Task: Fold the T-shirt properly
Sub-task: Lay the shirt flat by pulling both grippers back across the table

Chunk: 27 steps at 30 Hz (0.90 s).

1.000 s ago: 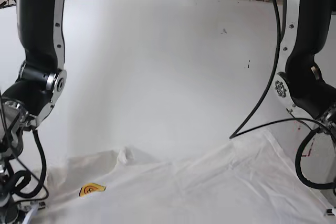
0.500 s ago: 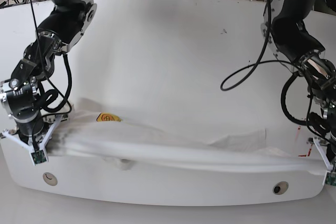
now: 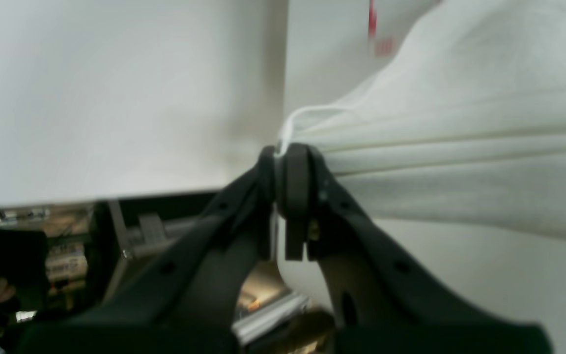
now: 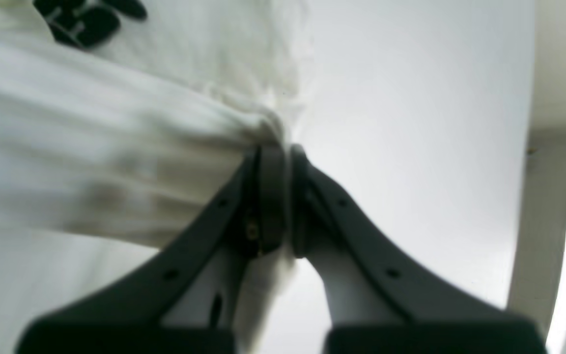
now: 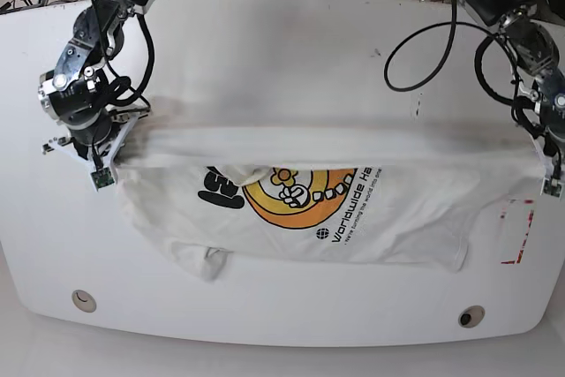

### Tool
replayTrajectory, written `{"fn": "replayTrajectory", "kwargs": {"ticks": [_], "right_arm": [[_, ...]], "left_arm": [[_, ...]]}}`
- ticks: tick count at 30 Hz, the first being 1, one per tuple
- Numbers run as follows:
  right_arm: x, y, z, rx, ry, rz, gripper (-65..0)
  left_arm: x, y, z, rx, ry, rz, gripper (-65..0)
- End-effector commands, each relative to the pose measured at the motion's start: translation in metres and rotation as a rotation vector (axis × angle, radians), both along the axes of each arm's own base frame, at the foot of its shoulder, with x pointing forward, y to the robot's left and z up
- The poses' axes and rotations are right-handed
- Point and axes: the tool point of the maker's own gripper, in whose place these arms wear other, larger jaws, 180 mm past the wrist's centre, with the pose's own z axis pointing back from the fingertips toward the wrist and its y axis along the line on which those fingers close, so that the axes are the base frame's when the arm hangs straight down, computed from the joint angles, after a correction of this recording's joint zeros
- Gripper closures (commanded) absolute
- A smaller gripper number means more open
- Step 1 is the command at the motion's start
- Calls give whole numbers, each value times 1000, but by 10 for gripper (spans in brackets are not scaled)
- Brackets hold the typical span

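- The T-shirt (image 5: pixel 309 209) lies print-up across the middle of the table (image 5: pixel 282 59). Its long axis runs left to right in the base view, and the top edge is pulled into a straight, taut ridge.
- That ridge is held at both ends. The right gripper (image 5: pixel 104 158) is at the middle left of the frame and the left gripper (image 5: pixel 546 165) at the middle right.
- In the right wrist view, the right gripper (image 4: pixel 280 152) is clenched on a bunched corner of cloth, with black lettering at the upper left.
- In the left wrist view, the left gripper (image 3: pixel 285 157) is likewise pinched tight on the shirt's edge. The cloth fans away to the right of the frame.
- From both grippers the shirt body hangs toward the bottom of the base frame. Neither arm is nearer, since each holds one end.
- My judgement: the next step turns on carrying this held edge evenly toward the top of the base frame to spread the shirt out flat.
- Count: one shirt, two grippers, one table.
- A red mark (image 5: pixel 516 245) sits on the table at the lower right.
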Motion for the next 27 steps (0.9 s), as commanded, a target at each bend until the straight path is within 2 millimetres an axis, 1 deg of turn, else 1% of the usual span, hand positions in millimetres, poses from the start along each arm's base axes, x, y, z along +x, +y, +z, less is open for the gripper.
{"fn": "replayTrajectory", "kwargs": {"ticks": [1, 6, 12, 16, 19, 23, 27], "right_arm": [[-15, -22, -2, -54, 29, -77, 0], [-41, -18, -27, -38, 112, -83, 0], [-73, -5, -56, 2, 205, -82, 0], [-95, 2, -73, 23, 266, -87, 0], [-111, 5, -82, 33, 308, -91, 0], [-124, 5, -89, 33, 343, -91, -2], [-135, 5, -94, 31, 372, -92, -5]], "left_arm": [[-23, 18, 0, 54, 40, 63, 0], [-53, 19, -30, 56, 157, 66, 0], [-85, 18, -63, 41, 288, 62, 0], [-92, 15, -80, 21, 317, 24, 0], [-92, 9, -91, -10, 309, -11, 0], [-89, 8, -100, -31, 308, -33, 0], [-92, 9, -118, -69, 335, -40, 0]]}}
